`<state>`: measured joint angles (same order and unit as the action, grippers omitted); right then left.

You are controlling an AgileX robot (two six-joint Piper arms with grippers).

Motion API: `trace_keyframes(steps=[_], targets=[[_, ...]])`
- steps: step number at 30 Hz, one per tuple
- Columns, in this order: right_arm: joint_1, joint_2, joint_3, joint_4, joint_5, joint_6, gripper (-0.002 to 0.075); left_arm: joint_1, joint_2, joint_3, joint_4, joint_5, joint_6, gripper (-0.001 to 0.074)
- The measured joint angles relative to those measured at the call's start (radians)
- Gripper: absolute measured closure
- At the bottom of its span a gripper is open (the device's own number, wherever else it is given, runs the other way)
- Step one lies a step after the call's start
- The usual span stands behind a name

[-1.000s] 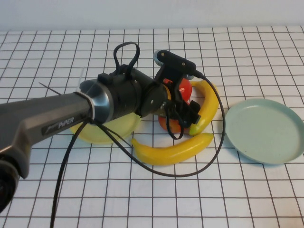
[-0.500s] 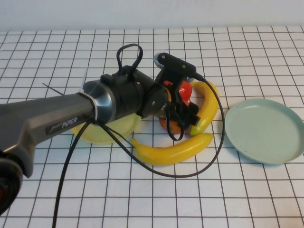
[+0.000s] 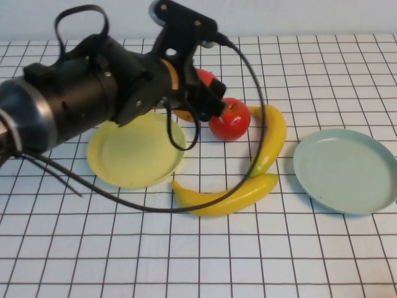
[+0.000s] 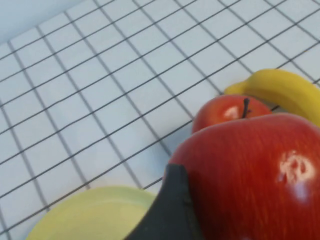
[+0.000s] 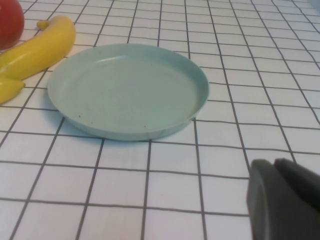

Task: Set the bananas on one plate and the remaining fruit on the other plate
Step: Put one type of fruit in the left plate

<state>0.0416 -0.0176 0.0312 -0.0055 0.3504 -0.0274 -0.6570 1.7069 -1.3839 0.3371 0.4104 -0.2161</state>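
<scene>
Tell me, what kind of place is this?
Probably a robot test bench, not a kitchen: a white gridded tabletop, glossy toy-like bananas, and the left pincer holding a red apple lifted near the yellow plate. The right pincer waits shut by the mint plate.

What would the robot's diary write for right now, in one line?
left gripper: holding shiny red apple, lifted | right gripper: shut, near round mint plate | round yellow plate: no fruit yet

A white tabletop (image 3: 322,261) with a black grid meets a plain pale wall (image 3: 298,15).
</scene>
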Motion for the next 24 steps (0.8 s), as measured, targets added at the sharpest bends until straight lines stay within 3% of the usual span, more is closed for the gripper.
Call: trace_keyframes(steps=[9,24], targets=[[0.000,0.000,0.000,0.000,0.000,0.000,0.0741,0.219,-0.069,0.290,0.014,-0.175,-0.061,0.0153],[0.000,0.000,0.000,0.000,0.000,0.000,0.0741,0.229,0.003,0.296,0.080,-0.207,-0.067,0.0153]])
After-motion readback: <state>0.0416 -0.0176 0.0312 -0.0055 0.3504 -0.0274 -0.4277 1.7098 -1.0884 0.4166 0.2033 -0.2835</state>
